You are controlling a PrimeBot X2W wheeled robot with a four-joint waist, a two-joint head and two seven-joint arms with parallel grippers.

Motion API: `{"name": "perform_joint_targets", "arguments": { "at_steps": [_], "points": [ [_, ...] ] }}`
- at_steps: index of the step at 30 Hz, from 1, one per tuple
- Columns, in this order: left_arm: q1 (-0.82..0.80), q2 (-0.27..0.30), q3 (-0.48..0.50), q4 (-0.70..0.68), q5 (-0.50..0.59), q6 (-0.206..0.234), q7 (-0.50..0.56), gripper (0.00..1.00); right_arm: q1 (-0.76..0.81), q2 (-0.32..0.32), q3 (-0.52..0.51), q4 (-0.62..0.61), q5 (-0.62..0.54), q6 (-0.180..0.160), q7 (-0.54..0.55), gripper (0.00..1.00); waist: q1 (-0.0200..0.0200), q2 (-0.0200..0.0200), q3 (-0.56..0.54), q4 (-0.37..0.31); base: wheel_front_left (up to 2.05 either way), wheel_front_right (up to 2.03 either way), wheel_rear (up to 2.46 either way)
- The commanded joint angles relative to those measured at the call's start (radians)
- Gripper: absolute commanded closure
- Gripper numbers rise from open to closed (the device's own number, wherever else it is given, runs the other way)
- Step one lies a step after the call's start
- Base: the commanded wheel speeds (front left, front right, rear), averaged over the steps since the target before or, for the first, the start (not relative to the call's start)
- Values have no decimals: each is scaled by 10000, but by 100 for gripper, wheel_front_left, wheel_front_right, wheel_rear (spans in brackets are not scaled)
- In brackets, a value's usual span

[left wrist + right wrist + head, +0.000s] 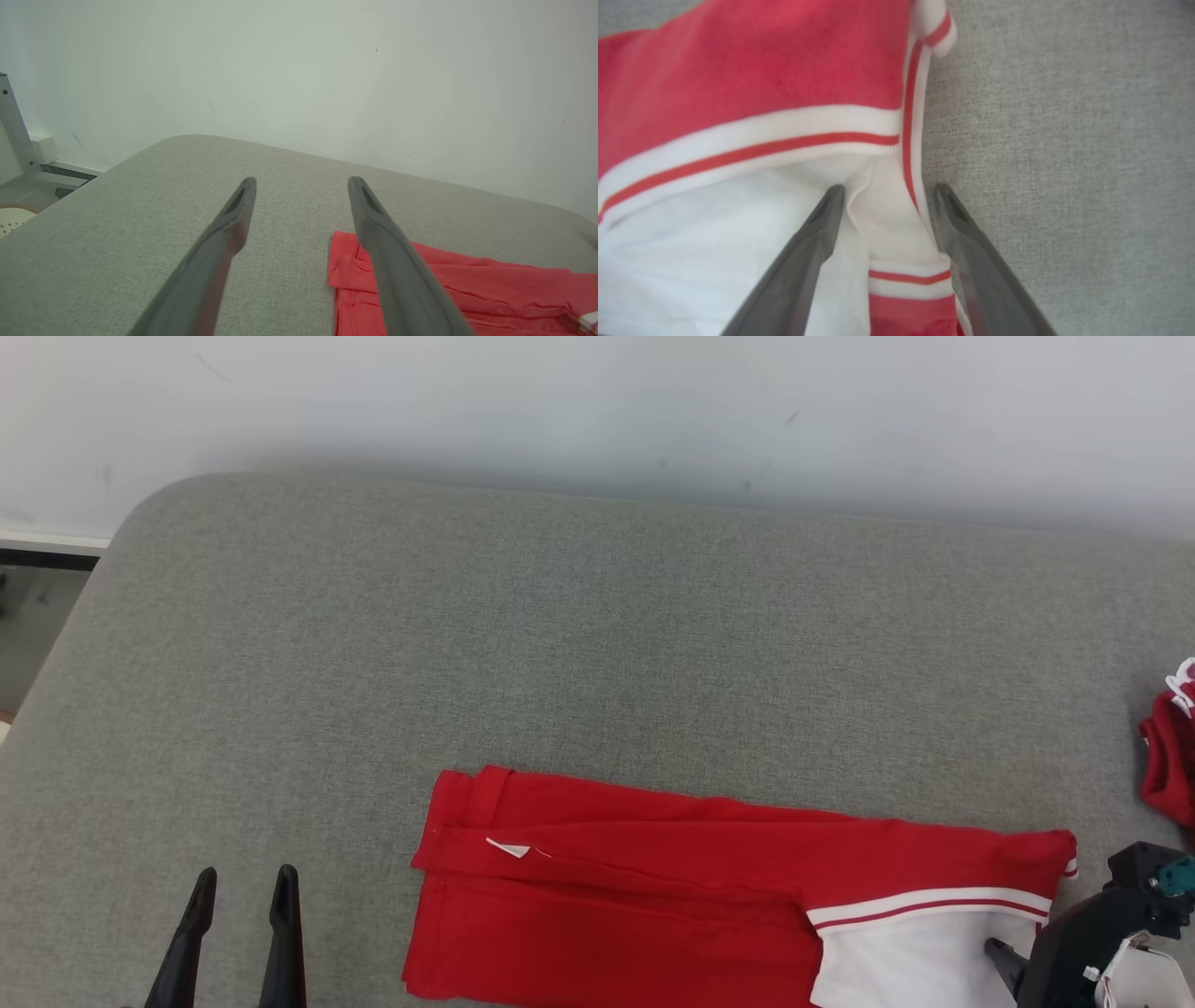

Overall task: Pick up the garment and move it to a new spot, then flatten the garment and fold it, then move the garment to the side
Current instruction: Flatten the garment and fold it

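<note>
Folding stage, seen from the head and both wrist cameras. The garment point(653, 887), red with a white panel and red-and-white striped trim, lies as a long flat band along the near edge of the grey padded top point(373, 644), right of its middle. I judge it already moved and smoothed, with a fold in hand.

My right gripper point(888, 189) stands at the band's right-hand end with its jaws wide. One finger is over the white panel and the other over bare grey cloth, so the striped hem point(909, 140) runs between them. Nothing is gripped.

My left gripper point(245, 875) hovers near the front left of the top, jaws wide and empty, apart from the garment's left end.

Next, as I read it, the right jaws must close on the striped hem without catching the padding. The left gripper can stay where it is, while the right one alone drags the garment to the right.

A small white tag point(509, 847) shows near the left end; I can read no writing or brand on it. A second red item point(1167, 756) lies at the right edge
</note>
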Motion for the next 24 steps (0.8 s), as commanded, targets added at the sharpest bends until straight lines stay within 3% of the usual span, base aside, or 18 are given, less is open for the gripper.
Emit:
{"name": "perform_joint_targets", "arguments": {
  "at_steps": [1, 4, 5, 6, 7, 16, 24],
  "points": [
    [-167, 38, -23, 39, 3, -8, -28, 0, -101, 92, 142, 256, -62, 8, 1, 0, 0, 0, 27, -25, 0, 0, 0],
    [-209, 24, -54, 70, 11, -8, -28, 0, -219, 117, 506, 421, 135, 11, -108, 2, 0, 0, 55, -65, 0, 0, 0],
    [-214, 22, -66, 86, 12, -8, -28, 0, -278, 123, 608, 468, 188, 22, -143, 50, 0, 0, 56, -78, 0, 0, 0],
    [-211, 22, -72, 104, 14, -8, -28, 0, -314, 130, 672, 505, 234, 22, -193, 79, 0, 0, 57, -88, 0, 0, 0],
    [-180, 51, -100, 153, 37, -9, -30, 0, -332, 135, 735, 527, 254, 22, -229, 100, 0, 0, 53, -99, 0, 0, 0],
    [-92, 135, -24, 305, 107, -9, -30, 0, -266, 47, -81, -51, -164, 7, -792, 100, 0, 0, -60, -204, 0, 0, 0],
    [78, 151, 60, 284, 78, -9, -30, 0, 184, 56, -1112, -1469, -381, 8, -691, 100, 0, 0, -376, -464, 0, 0, 0]
  ]
}}
